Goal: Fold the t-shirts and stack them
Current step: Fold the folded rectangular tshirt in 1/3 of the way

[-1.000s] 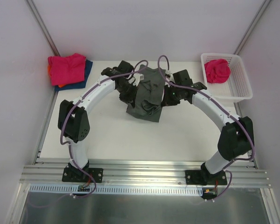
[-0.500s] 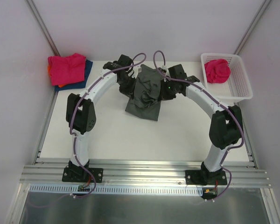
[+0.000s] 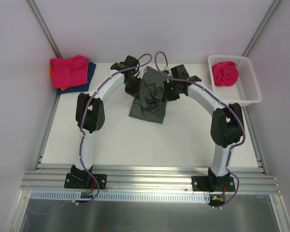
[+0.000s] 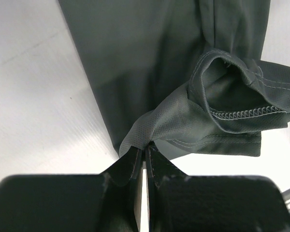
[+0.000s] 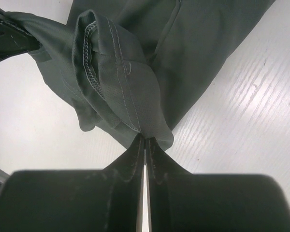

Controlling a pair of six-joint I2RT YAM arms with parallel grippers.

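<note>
the dark grey t-shirt sits in the middle of the bench, nearer the far edge than the near one; its long axis runs from far edge to near edge, with the near end leaning a little toward the left edge

its near half lies flat as a narrow folded band with a straight end, and its far half is bunched and creased between the two arms

the left gripper has its fingers pressed together on a thin point of the cloth's edge, and the right gripper is likewise clamped on a fold beside a stitched hem (the hem curls open like a tube in both wrist views)

the fabric is matt, with a fine mesh weave and pale double stitching

in the far left corner a bright pink t-shirt lies folded on a blue one, with a sliver of an orange one showing beneath

at the far right corner a white basket holds another pink t-shirt, crumpled
</note>
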